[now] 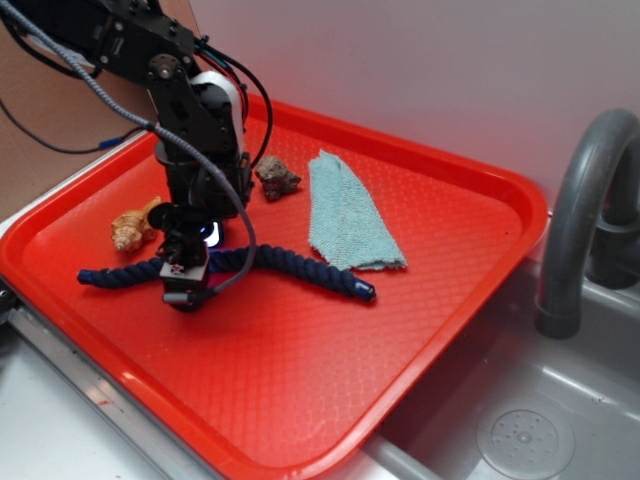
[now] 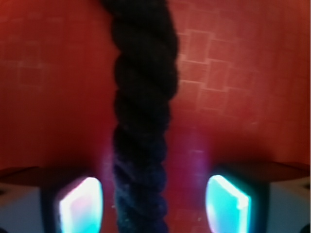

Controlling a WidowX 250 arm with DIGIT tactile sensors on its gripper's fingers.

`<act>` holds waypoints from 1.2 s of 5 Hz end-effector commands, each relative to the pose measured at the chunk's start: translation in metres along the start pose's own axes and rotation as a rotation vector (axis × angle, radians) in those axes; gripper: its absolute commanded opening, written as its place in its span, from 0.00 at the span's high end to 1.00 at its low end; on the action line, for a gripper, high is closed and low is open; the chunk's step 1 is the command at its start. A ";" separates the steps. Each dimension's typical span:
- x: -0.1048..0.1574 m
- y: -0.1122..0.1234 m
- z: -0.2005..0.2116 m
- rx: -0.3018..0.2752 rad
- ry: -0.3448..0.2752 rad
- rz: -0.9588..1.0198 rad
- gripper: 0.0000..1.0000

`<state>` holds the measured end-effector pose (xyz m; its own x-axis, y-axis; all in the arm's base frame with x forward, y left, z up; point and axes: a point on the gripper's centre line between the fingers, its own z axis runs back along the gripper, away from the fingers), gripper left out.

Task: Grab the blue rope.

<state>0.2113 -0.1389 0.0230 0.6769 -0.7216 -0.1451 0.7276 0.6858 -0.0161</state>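
So the blue rope [image 1: 300,268] is lying flat on the red tray [image 1: 300,400], stretched in a gentle curve from the left side toward the middle. Its shiny capped end sits just below the near corner of the teal cloth [image 1: 345,212], and the other end points off to the left, below the seashell [image 1: 133,228]. It's a thick, dark navy twisted cord, easily the longest thing on there.

The gripper [image 1: 188,285] is parked right on top of the rope's left-of-middle stretch, pointing straight down. From the wrist view the rope [image 2: 143,121] runs right up the centre of the frame, with one glowing fingertip [image 2: 80,206] on its left and the other on its right. There's red tray visible between each pad and the rope, so the jaws are spread wide and straddling it, not pinching. Whether the tips actually touch the tray surface is hard to call.

Moving outward: the seashell is just left of the arm, a brownish rock [image 1: 277,178] sits behind it near the tray's far rim, and the cloth lies flat to the right of the rock. Off the tray's right side there's a grey sink [image 1: 560,420] with a curved grey faucet [image 1: 590,200].
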 end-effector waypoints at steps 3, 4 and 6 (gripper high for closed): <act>-0.026 0.016 0.116 0.124 -0.075 0.376 1.00; -0.050 0.023 0.162 0.079 -0.196 0.532 1.00; -0.088 0.026 0.193 -0.003 -0.386 0.707 1.00</act>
